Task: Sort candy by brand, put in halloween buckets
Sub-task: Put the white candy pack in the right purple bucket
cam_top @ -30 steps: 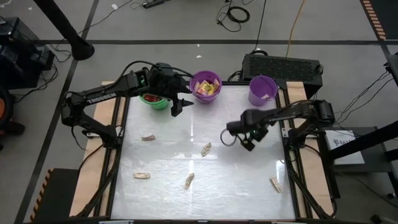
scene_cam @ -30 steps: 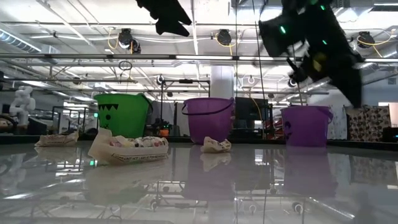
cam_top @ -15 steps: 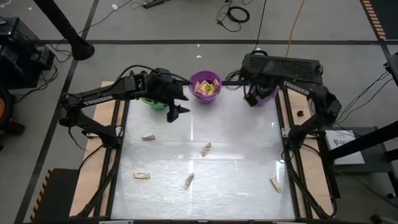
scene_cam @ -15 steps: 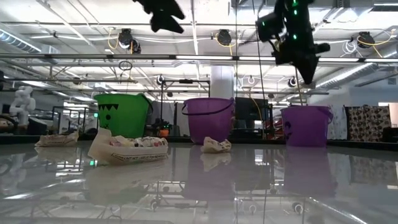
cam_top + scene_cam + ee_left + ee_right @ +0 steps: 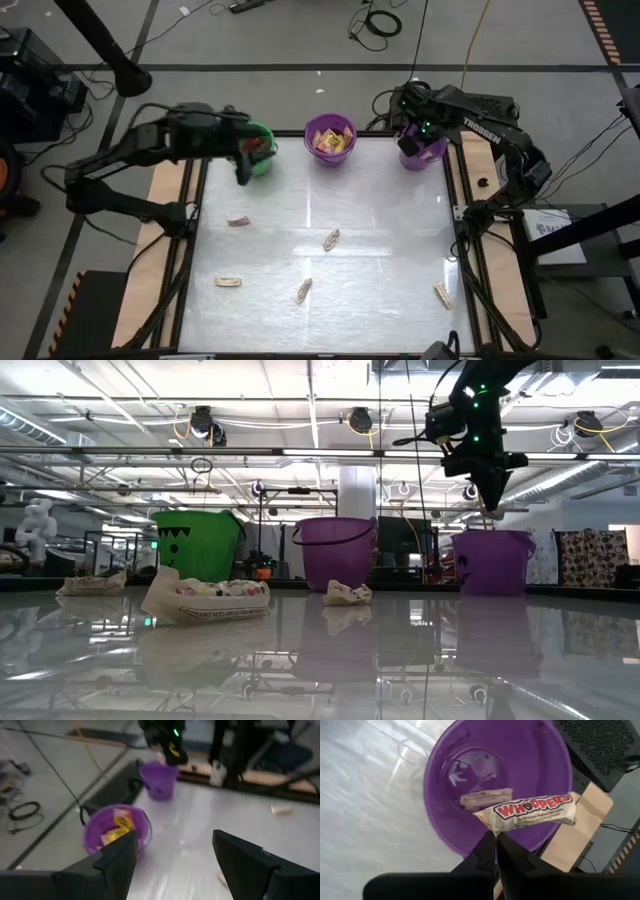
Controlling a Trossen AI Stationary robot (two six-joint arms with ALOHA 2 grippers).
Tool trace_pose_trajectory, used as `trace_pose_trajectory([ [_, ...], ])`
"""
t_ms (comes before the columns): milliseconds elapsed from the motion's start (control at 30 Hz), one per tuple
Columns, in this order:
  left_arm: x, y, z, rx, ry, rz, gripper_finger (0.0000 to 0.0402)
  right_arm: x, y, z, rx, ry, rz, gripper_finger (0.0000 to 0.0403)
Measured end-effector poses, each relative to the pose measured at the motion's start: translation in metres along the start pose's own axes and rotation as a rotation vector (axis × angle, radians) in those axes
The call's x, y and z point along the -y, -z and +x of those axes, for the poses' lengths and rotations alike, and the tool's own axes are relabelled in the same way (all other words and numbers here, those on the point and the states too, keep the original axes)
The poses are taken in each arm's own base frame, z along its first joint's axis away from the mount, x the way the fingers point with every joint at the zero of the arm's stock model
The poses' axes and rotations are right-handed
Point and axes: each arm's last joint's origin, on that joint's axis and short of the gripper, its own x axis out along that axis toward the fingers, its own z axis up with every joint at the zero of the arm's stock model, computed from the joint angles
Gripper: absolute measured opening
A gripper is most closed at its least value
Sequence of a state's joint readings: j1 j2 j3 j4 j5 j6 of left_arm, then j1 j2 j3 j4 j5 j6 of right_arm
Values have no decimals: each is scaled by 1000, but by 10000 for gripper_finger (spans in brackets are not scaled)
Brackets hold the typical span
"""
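Now your right gripper (image 5: 495, 839) has swung from mid-table to above the lavender bucket (image 5: 470, 785), fingers pinched on a Whoppers piece (image 5: 532, 812) (one already lies inside); release is due. Your left gripper (image 5: 172, 852), spread wide and empty, has pulled back beside the green bucket (image 5: 262, 150).

The right gripper (image 5: 496, 839), with its fingers closed on a Whoppers candy (image 5: 532, 813), now hangs over the lavender bucket (image 5: 421, 146) at 1 o'clock, no longer above the table centre. The left gripper (image 5: 243, 163) is pulled back toward 10 o'clock beside the green bucket (image 5: 262, 150).
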State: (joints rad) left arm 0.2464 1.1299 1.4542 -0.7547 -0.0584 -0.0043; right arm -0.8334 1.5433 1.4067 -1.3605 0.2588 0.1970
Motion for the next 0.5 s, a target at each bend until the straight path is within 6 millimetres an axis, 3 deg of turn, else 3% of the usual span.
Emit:
trace_pose_trajectory([
  [200,-2,-6,-31,126,-7,-25,262,4,-3,1,21,-3,14,22],
  [500,-3,-7,-42,169,-7,-28,262,4,-3,1,23,0,23,51],
])
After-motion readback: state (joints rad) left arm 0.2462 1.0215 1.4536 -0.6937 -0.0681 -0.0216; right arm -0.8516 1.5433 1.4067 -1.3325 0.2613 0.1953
